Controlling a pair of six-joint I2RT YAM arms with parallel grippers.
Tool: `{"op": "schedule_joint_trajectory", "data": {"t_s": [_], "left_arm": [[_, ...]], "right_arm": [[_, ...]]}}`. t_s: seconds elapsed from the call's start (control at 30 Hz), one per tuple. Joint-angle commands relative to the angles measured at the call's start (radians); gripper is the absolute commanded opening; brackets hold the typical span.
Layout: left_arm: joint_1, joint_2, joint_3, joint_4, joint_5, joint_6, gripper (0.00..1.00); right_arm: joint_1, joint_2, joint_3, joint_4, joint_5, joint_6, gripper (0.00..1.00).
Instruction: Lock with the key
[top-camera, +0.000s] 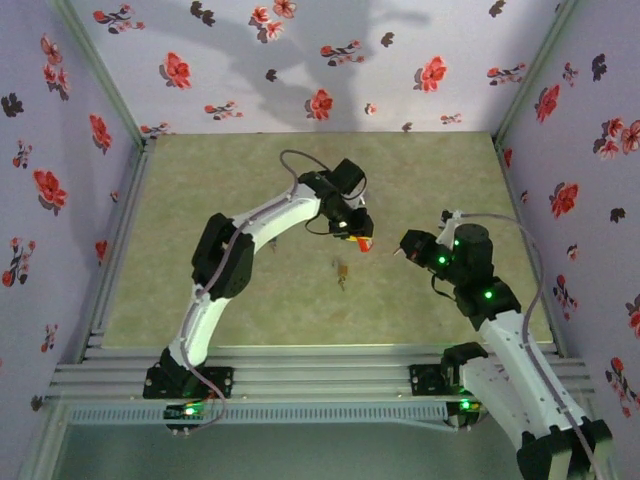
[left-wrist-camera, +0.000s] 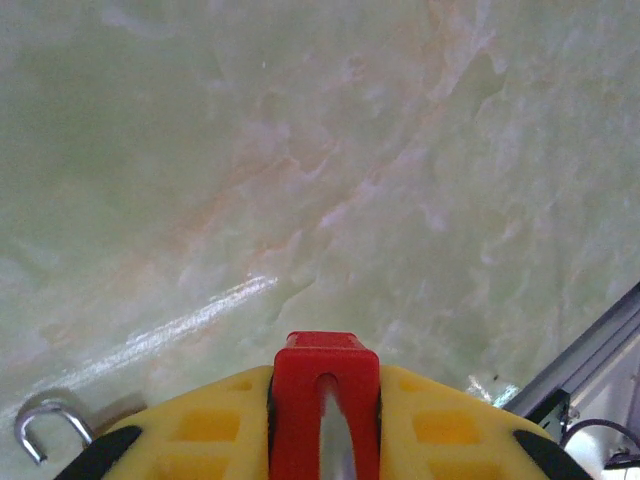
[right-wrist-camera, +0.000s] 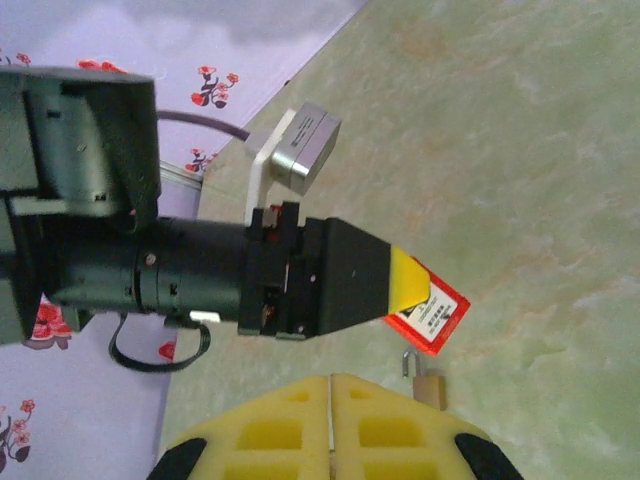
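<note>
My left gripper (top-camera: 362, 243) is shut on a red padlock (top-camera: 368, 247) and holds it above the table. In the left wrist view the padlock's red body (left-wrist-camera: 300, 400) sits clamped between the yellow pads (left-wrist-camera: 200, 425), with a grey slot down its middle. In the right wrist view its white label (right-wrist-camera: 437, 313) faces the camera beyond the left gripper (right-wrist-camera: 405, 280). A small brass padlock (right-wrist-camera: 430, 388) with an open shackle lies on the table (top-camera: 343, 270) below. My right gripper (right-wrist-camera: 330, 382) is shut, pads pressed together, a short way right of the red padlock (top-camera: 400, 252). The key is hidden.
The green marbled tabletop (top-camera: 250, 190) is walled by floral panels (top-camera: 300, 60) on three sides. Aluminium rails (top-camera: 320, 375) run along the near edge by the arm bases. The brass padlock's shackle (left-wrist-camera: 45, 425) shows at the lower left of the left wrist view.
</note>
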Motion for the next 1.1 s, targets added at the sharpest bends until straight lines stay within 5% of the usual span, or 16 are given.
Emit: {"op": "schedule_joint_trajectory", "data": {"t_s": [0.0, 0.37, 1.07], "left_arm": [[0.009, 0.070, 0.123, -0.156, -0.005, 0.072, 0.00], [0.017, 0.229, 0.336, -0.264, 0.038, 0.091, 0.00], [0.028, 0.332, 0.412, -0.272, 0.133, 0.059, 0.00]], "right_arm": [[-0.007, -0.025, 0.038, -0.032, -0.026, -0.041, 0.00], [-0.009, -0.078, 0.035, -0.063, -0.055, -0.067, 0.00], [-0.008, -0.103, 0.003, -0.057, -0.096, -0.058, 0.00]]}}
